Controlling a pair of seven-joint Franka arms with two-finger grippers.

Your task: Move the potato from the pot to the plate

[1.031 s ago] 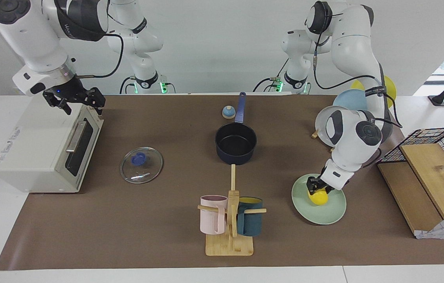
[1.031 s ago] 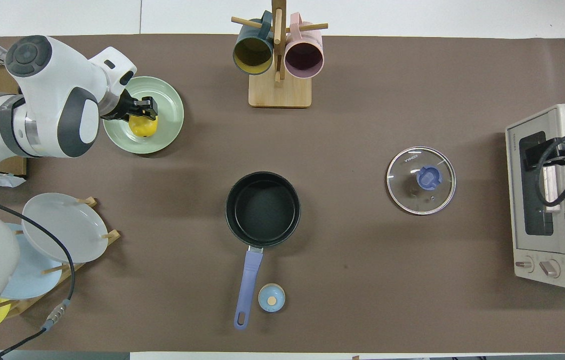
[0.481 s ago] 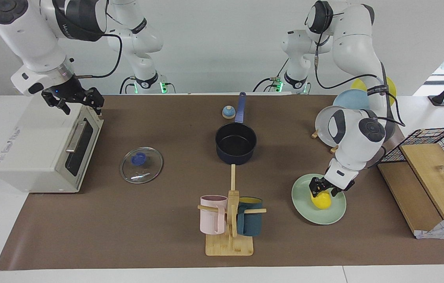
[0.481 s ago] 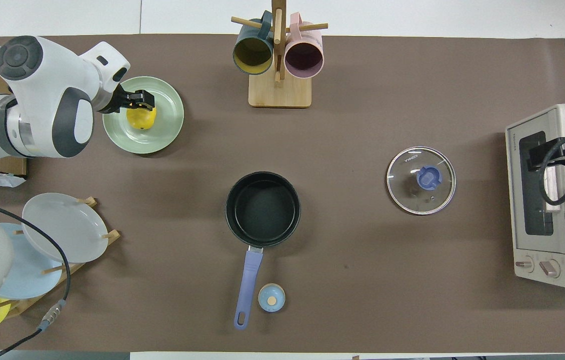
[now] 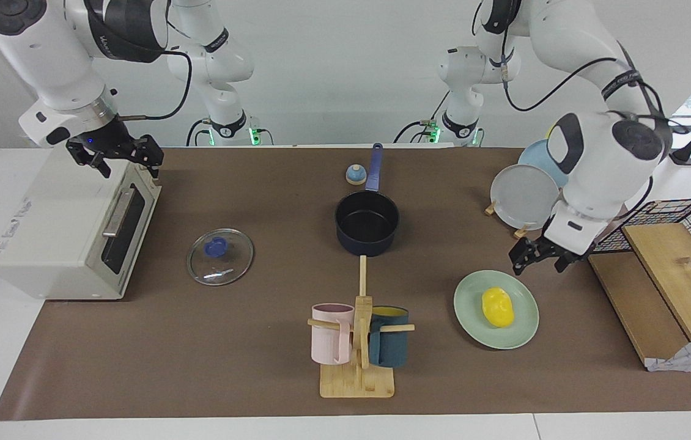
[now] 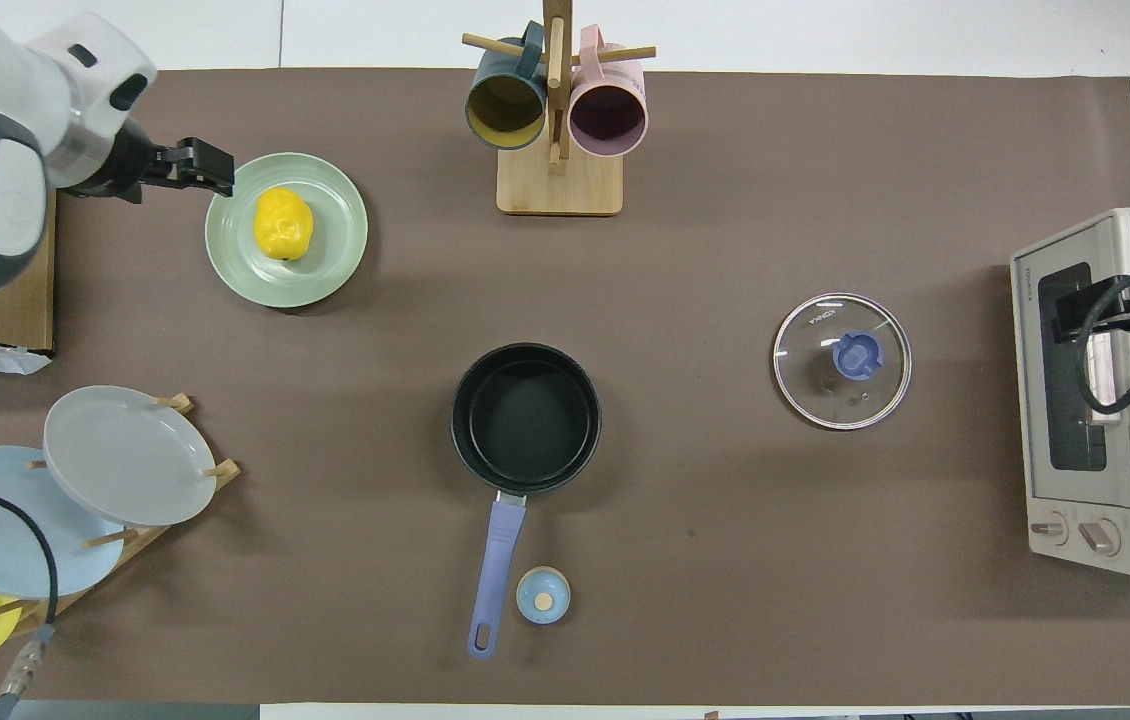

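Observation:
The yellow potato lies on the mint-green plate, toward the left arm's end of the table. The navy pot stands empty at the table's middle, its blue handle pointing toward the robots. My left gripper is open and empty, raised over the table just beside the plate's rim. My right gripper is open and empty and waits over the toaster oven.
A toaster oven stands at the right arm's end, with a glass lid beside it. A mug rack stands farther out than the pot. A plate rack, wire basket and wooden boards are at the left arm's end. A small blue knob lies by the pot's handle.
My left gripper has let go of the potato, risen off the plate and drawn back toward the wooden boards. The potato stays on the plate. The right arm has hardly moved.

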